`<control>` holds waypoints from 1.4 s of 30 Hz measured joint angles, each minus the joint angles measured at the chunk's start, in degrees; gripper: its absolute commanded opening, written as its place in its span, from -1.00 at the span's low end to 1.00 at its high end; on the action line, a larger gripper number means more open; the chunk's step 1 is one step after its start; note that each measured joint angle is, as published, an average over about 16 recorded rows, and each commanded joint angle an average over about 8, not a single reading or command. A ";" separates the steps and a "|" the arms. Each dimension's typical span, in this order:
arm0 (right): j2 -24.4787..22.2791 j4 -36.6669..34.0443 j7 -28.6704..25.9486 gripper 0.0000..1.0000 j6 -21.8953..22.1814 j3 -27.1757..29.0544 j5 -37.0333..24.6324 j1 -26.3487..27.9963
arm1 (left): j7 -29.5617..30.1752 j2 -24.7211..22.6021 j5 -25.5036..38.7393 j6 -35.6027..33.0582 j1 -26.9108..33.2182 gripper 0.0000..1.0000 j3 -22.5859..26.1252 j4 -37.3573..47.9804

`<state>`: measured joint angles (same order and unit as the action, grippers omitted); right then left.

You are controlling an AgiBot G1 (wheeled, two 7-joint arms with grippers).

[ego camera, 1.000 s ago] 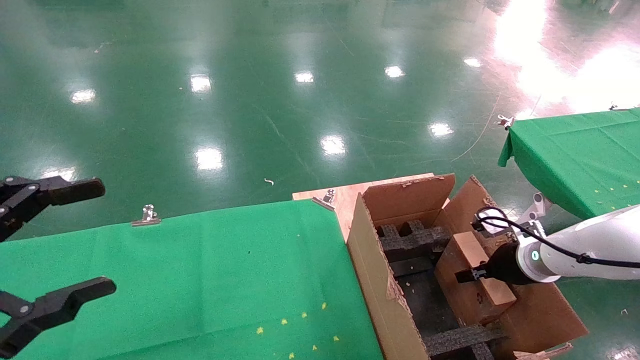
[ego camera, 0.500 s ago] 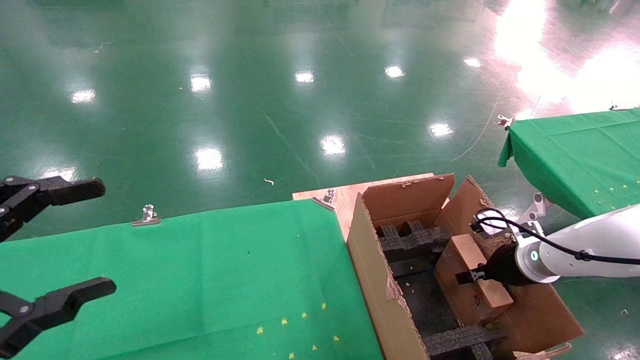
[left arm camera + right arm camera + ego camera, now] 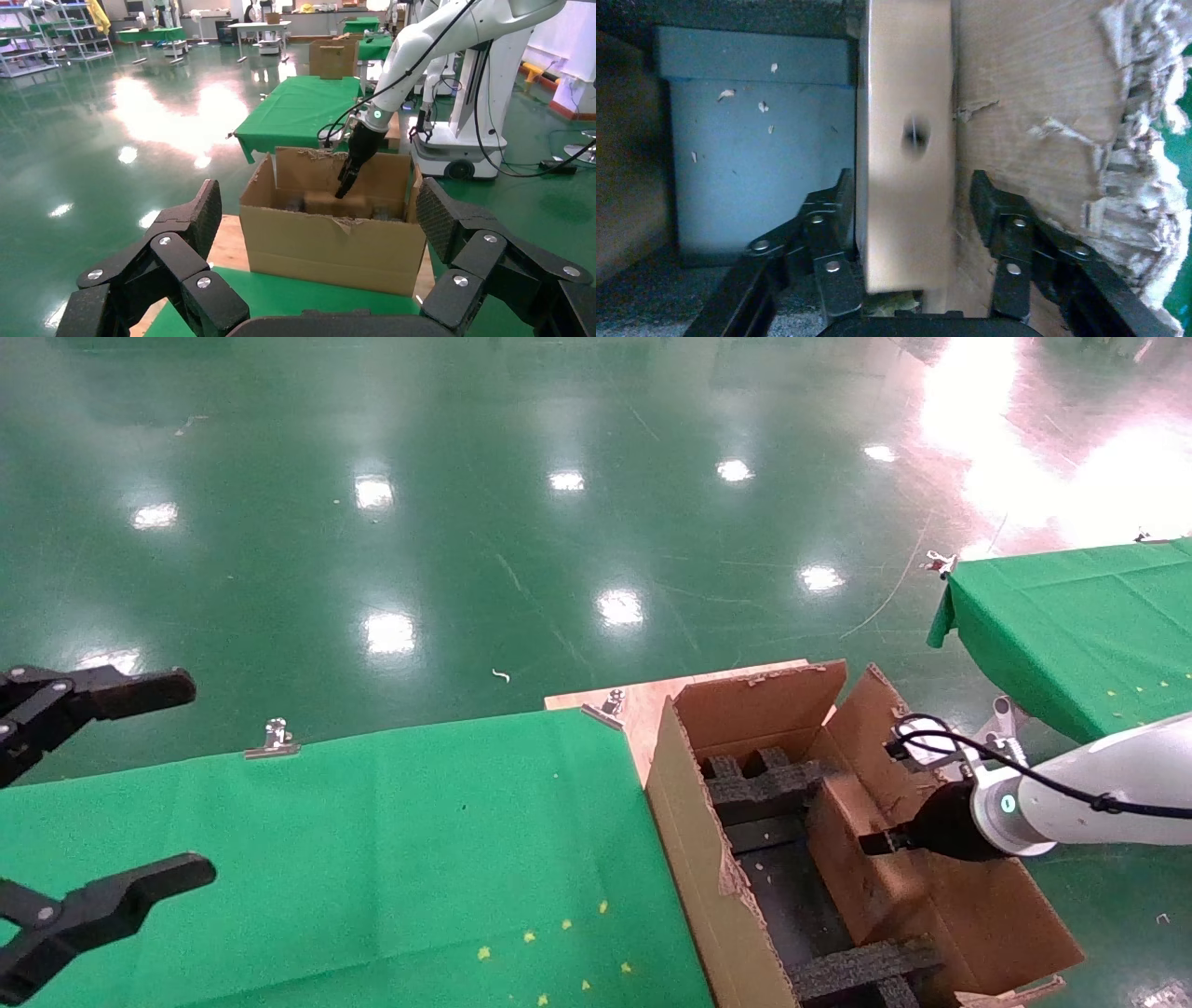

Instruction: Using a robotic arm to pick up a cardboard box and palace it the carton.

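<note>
The right gripper's fingers (image 3: 835,232) sit either side of the cardboard box (image 3: 905,140), one touching, the other with a sliver of gap, so the grip looks just loosened. A second ago the box rode higher; now it has sunk against the carton (image 3: 708,859)'s right wall, lower right of the head view. Placement seems nearly done. The left gripper (image 3: 93,812) hangs spread apart, far left.

Head cam: high, angled forward and down over counter (image 3: 354,840) and carton (image 3: 708,877). Left wrist cam: looks level past own tool (image 3: 316,281), carton (image 3: 330,239) mid-distance. Right wrist cam: close-up inside carton, cardboard box (image 3: 905,140) down middle of frame. Carton shared by all three.
</note>
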<state>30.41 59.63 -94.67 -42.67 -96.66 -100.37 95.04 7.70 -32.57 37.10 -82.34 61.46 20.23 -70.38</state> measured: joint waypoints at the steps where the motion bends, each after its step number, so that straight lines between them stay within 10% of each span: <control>1: -0.20 0.34 -0.03 1.00 -0.02 0.18 -0.03 0.41 | 0.00 0.00 0.00 0.00 0.00 1.00 0.00 0.00; 25: -4.42 13.09 9.43 1.00 -8.53 12.96 20.58 17.84 | 0.00 0.01 0.00 0.01 -0.01 1.00 0.00 0.01; 42: -3.93 13.68 17.30 1.00 -13.24 20.20 27.10 13.97 | 0.00 0.02 0.00 0.03 -0.01 1.00 0.00 0.01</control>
<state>26.48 73.31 -77.38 -55.91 -76.47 -73.28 109.01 7.70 -32.55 37.09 -82.31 61.45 20.23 -70.37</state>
